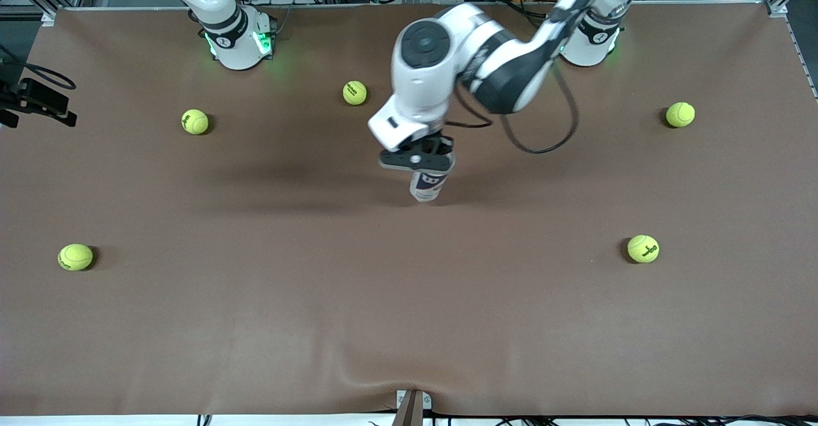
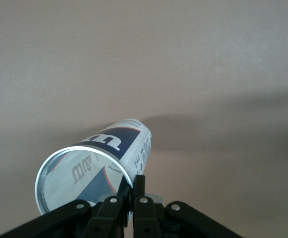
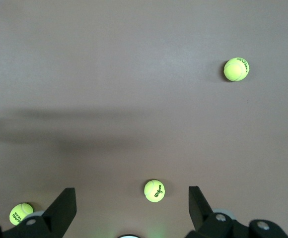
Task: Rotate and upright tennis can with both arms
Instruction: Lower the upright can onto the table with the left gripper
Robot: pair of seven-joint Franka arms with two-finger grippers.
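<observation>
Black fingers (image 2: pixel 140 196) of your left hand (image 1: pixel 418 159) are pinching the metallic rim of the can (image 1: pixel 429 183), one finger inside the open mouth and one outside, closed tight on the wall. You are holding the can over the middle of the brown bench (image 1: pixel 409 324), and in the front view it is hanging below the hand, tilted a little, with its navy and white label facing the camera. Whether its closed end is touching the bench, you cannot tell. In the left wrist view the can (image 2: pixel 102 163) is showing its open mouth and the "W" on the label.

Your left arm (image 1: pixel 505 68) is reaching in from its base (image 1: pixel 591 39) toward the centre of the bench.

Your right hand (image 3: pixel 129 208) is standing wide open, gripping nothing, its two fingers (image 3: pixel 64 206) well apart. It is partly out of the front view; its fingers and the right arm's green-lit base (image 1: pixel 239 43) are showing there. That arm is waiting, its wrist camera looking down on the bench and three balls, one of them (image 3: pixel 154 191) between the fingers in the picture.

Five yellow-green balls are lying on the bench, all well apart from the can: one (image 1: pixel 354 92) near the bases, one (image 1: pixel 195 121) toward the right arm's end, one (image 1: pixel 75 257) nearer the front camera at that same end, one (image 1: pixel 680 114) toward the left arm's end, and one (image 1: pixel 643 248) nearer the front camera at that end.
</observation>
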